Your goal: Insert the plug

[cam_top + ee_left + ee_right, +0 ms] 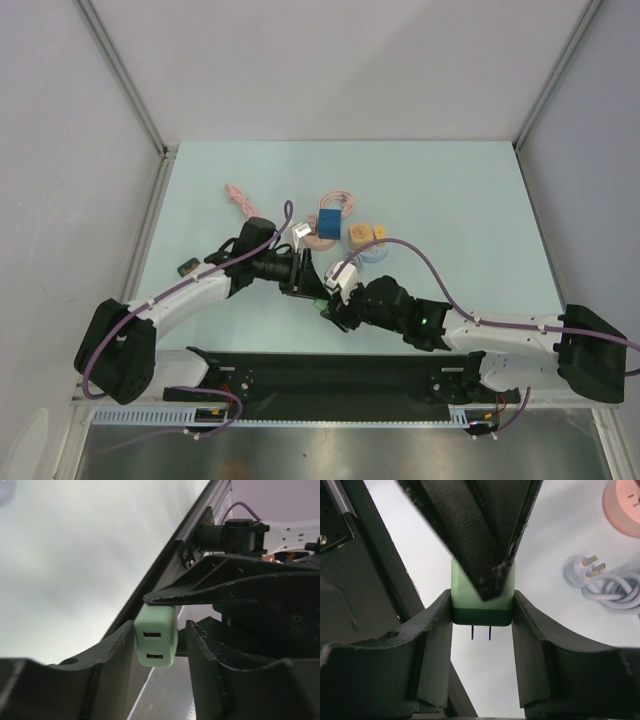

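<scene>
One green plug (pixel 482 616): smooth rounded block, two thin prongs, two slots on opposite face. Held aloft mid-surface (pixel 470 190), toward near edge. Right hand (pixel 482 602) clamped on plug's sides. Left hand (pixel 160 630) straddles it, grip cannot tell. One round pink socket (pixel 622 500) and one coiled grey cable (pixel 615 587) beyond. Bare room toward far right corner.

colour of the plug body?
The plug is pale green, darker green at the prong end; best in right wrist view.

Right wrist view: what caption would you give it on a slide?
Right claw clamps a green plug, two prongs showing, with the left claw reaching in from above.
</scene>
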You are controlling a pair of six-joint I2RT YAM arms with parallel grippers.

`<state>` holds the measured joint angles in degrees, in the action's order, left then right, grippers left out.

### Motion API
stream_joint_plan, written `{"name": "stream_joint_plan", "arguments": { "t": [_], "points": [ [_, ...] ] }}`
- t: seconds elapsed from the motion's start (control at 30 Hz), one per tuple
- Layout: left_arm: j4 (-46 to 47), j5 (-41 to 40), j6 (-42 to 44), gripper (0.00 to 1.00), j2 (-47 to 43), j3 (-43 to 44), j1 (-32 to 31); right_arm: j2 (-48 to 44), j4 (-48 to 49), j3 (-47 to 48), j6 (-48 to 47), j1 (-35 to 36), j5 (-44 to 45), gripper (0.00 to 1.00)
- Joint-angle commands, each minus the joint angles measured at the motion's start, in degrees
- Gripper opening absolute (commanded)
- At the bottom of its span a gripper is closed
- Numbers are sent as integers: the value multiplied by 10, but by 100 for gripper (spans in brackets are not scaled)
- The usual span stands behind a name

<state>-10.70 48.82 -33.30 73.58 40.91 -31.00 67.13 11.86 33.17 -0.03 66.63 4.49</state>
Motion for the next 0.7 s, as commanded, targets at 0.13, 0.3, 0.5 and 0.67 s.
{"name": "stream_joint_plan", "arguments": {
  "t": [0.13, 0.3, 0.5, 0.67],
  "points": [
    [11, 51, -33, 45, 4, 12, -15, -15, 84, -20, -10, -14, -19, 0],
    [2, 54, -27, 0, 10, 14, -14, -16, 90, -25, -9, -15, -21, 0],
    [-131, -3, 107, 0, 17, 79, -13, -23, 88, -23, -2, -15, -12, 34],
    [-278, -163, 214, 0, 17, 206, -13, -96, 61, -15, -2, -15, -21, 96]
  ]
}}
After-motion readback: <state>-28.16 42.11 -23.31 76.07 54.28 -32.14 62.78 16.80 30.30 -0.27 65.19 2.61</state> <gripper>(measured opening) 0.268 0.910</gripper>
